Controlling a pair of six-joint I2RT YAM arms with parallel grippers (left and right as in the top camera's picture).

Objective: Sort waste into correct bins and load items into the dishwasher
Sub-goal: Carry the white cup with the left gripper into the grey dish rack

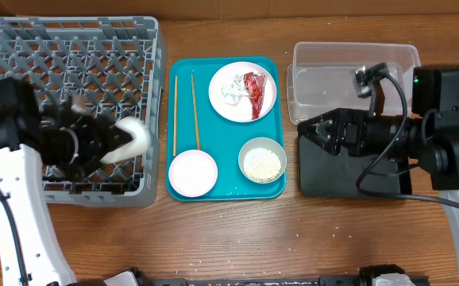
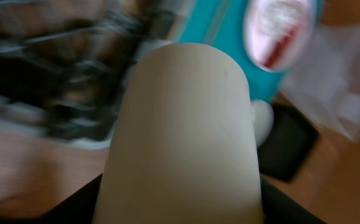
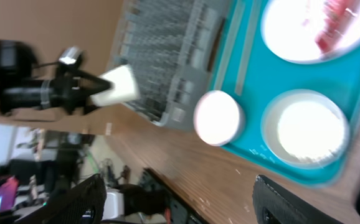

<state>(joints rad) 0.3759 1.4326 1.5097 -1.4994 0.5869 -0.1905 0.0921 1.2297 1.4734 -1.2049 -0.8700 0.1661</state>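
Note:
My left gripper (image 1: 112, 144) is shut on the small white cup (image 1: 134, 139) and holds it on its side over the grey dishwasher rack (image 1: 23, 48). The cup (image 2: 186, 137) fills the left wrist view. On the teal tray lie the chopsticks (image 1: 194, 107), a plate (image 1: 231, 105) with the tissue wad (image 1: 233, 89) and the red wrapper (image 1: 255, 91), a pink bowl (image 1: 192, 172), and a grey-green bowl (image 1: 262, 160) of rice. My right gripper (image 1: 318, 131) hangs open and empty over the black tray bin (image 1: 349, 179). Its fingers (image 3: 74, 199) are well above the table.
The clear tub (image 1: 355, 67) stands behind the black tray at the right. The teal tray (image 1: 178, 191) lies between the rack and the bins. In the right wrist view the pink bowl (image 3: 217, 117) and the rice bowl (image 3: 307, 130) lie ahead.

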